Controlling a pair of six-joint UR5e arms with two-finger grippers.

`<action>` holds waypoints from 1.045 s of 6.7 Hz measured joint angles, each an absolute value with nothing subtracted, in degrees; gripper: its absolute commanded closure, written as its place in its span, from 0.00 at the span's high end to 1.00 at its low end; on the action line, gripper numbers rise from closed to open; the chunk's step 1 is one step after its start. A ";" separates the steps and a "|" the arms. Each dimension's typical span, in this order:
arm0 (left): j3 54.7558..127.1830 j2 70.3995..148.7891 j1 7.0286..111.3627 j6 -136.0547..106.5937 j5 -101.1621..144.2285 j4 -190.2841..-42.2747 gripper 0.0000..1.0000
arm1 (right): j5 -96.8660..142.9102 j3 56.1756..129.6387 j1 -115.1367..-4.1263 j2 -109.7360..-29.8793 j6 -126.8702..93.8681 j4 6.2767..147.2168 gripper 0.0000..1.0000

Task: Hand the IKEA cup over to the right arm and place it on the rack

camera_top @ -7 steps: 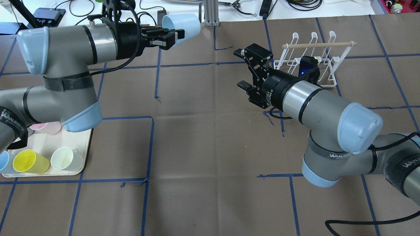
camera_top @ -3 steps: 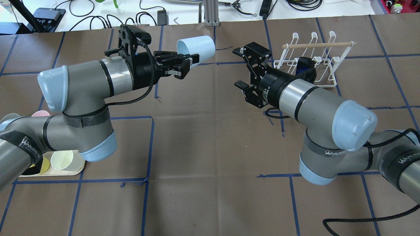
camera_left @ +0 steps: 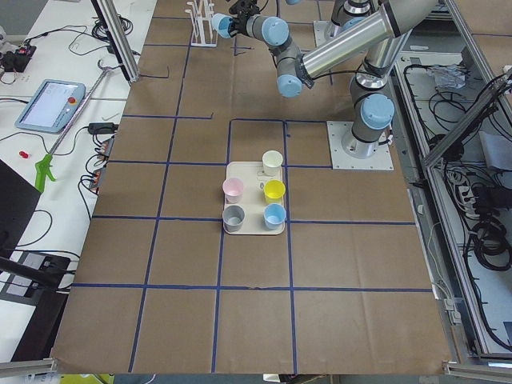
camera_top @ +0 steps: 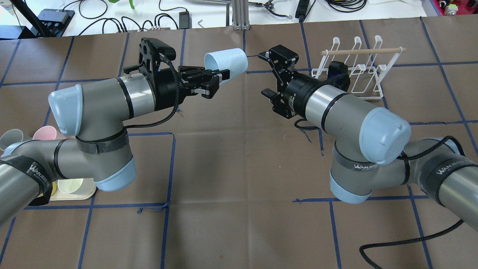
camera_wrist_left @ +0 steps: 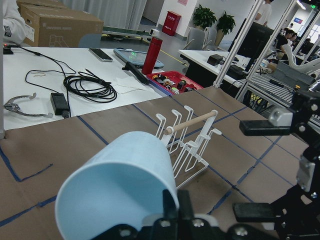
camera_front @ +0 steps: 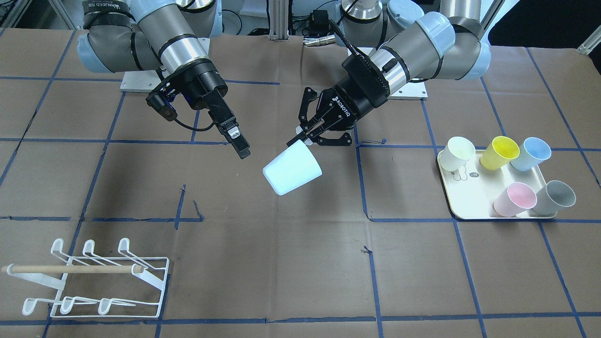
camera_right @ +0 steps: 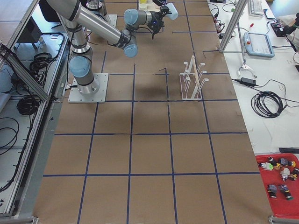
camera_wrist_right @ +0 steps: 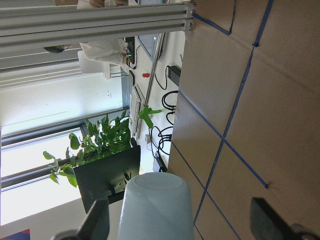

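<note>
The left gripper (camera_top: 218,80) is pinching the IKEA cup (camera_top: 227,61) by its rim wall only. The cup is sticking out past the fingertips in mid-air, tilted, with its closed base pointing toward the right gripper (camera_top: 267,73). That gripper is gaping wide, its jaws facing the base without touching it, and its wrist view is showing the base lined up between the two fingers. Beyond the right gripper, on the side away from the cup, the rack (camera_top: 361,51) is standing on the table (camera_top: 239,168).

As I am judging it, the weak point is the shallow rim pinch. A right finger landing on the base instead of straddling it could lever the cup out of the grip. A release before the right jaws are gripping firmly would drop it to the table, and a hard squeeze may buckle the thin wall.

Brown paper with a blue tape grid is covering the table. Well behind the left gripper, a tray (camera_front: 469,215) is carrying five more cups (camera_front: 504,151). Past the table's far edge a white workbench (camera_wrist_left: 40,80) is holding cables (camera_wrist_left: 90,87), and a plant (camera_wrist_right: 95,145) is showing beyond it.
</note>
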State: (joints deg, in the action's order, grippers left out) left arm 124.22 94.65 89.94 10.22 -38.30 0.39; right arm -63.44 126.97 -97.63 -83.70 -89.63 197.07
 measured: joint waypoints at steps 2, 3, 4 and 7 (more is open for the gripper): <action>124.27 94.64 90.68 9.94 -38.32 0.44 0.01 | -66.04 123.46 -100.11 -80.62 -92.18 197.07 0.99; 124.27 94.60 90.75 9.65 -38.32 0.44 0.01 | -66.93 122.37 -100.93 -79.78 -93.25 197.07 0.99; 124.28 94.58 90.77 9.44 -38.32 0.44 0.01 | -67.26 121.75 -101.32 -79.03 -93.69 197.11 0.99; 124.22 94.57 90.79 8.77 -38.38 0.44 0.01 | -68.33 119.39 -103.09 -76.88 -94.96 197.06 0.99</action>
